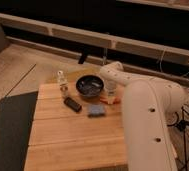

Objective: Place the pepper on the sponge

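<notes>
pincer [109, 93] low beside dark round bowl [89, 85], grip cannot be told | slim red-orange pepper [108, 102] just below it, beside flat blue rectangular sponge [94, 110] on wooden tabletop [73, 142]

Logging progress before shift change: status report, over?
Gripper low beside bowl, close to pepper. Pepper beside sponge, not on it. Black block clear of the path.

You are seeing dim, warm light falling on the table [78, 137], the background lying dark, the white arm [148, 107] glowing brightest, its gripper [109, 91] hanging beside the bowl [89, 85].
</notes>
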{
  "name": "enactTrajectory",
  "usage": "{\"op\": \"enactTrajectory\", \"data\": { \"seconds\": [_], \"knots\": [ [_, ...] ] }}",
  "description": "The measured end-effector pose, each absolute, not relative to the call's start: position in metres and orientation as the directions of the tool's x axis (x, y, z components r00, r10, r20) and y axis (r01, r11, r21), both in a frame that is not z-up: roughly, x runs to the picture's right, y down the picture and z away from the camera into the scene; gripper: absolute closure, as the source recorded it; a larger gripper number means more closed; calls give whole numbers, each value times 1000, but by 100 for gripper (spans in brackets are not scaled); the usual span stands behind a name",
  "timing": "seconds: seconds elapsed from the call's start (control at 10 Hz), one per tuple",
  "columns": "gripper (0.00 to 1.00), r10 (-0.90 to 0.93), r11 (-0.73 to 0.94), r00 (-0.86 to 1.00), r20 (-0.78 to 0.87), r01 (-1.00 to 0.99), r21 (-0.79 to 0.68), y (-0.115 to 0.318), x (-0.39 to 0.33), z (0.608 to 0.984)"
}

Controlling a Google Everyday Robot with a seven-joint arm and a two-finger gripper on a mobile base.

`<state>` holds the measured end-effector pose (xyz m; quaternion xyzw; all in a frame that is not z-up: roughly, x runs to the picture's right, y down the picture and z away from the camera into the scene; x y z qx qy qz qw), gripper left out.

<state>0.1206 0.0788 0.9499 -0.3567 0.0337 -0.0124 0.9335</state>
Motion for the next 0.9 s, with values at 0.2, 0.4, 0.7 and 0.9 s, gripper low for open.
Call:
{"op": "enactTrajectory", "data": {
  "seconds": [0.2,0.4,0.7,0.9],
  "knots": [
    [100,-64,759,993,-96,-14,-651,70,126,932],
    [100,-74,771,991,-110,-13,-636,65,116,909],
    [100,-91,787,993,-75,25,-616,63,80,885],
    [100,-95,786,995,-33,54,-615,70,54,874]
  ]
}}
